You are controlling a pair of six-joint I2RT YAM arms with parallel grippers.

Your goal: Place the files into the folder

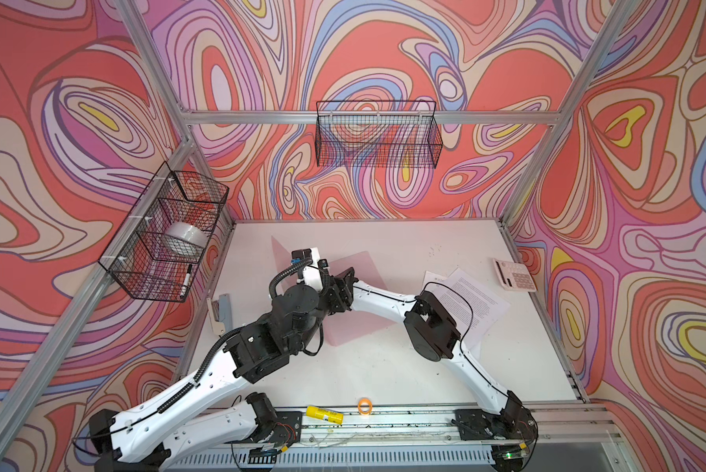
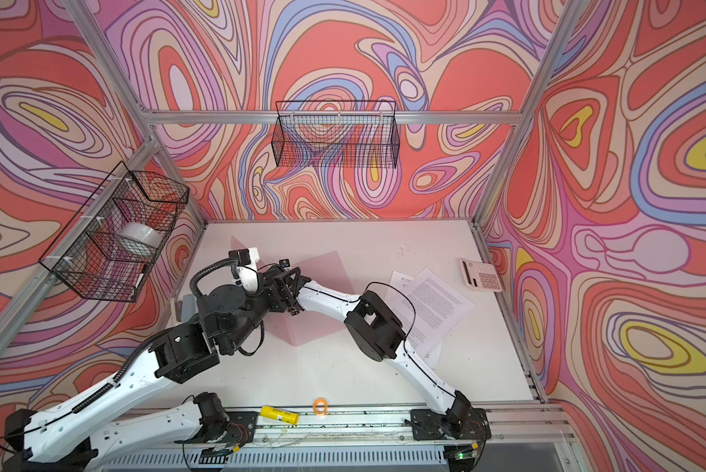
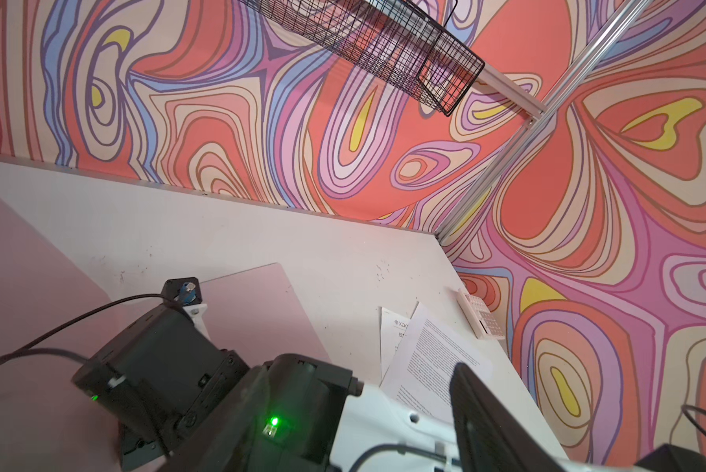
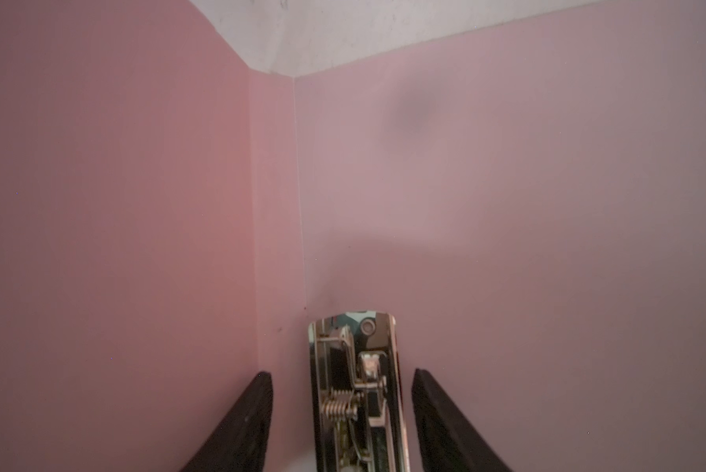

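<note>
1. Top views: left arm (image 1: 261, 351) and right arm (image 1: 384, 302) bent inward, wrists close together over open folder (image 1: 365, 265). Files (image 1: 478, 302) lie right, by calculator (image 1: 514, 274). Left gripper hidden, can't tell its state.
2. Left wrist: files on table beyond right arm's wrist.
3. Right wrist: right gripper (image 4: 341, 372) fingers apart, straddling clip (image 4: 355, 388), not touching it.

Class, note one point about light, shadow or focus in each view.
Both top views: even light, faint shadows on the table. Left wrist view: arm housing blurred, files sharper. Right wrist view: mirror glare on the metal clip, soft shadow across the folder.
</note>
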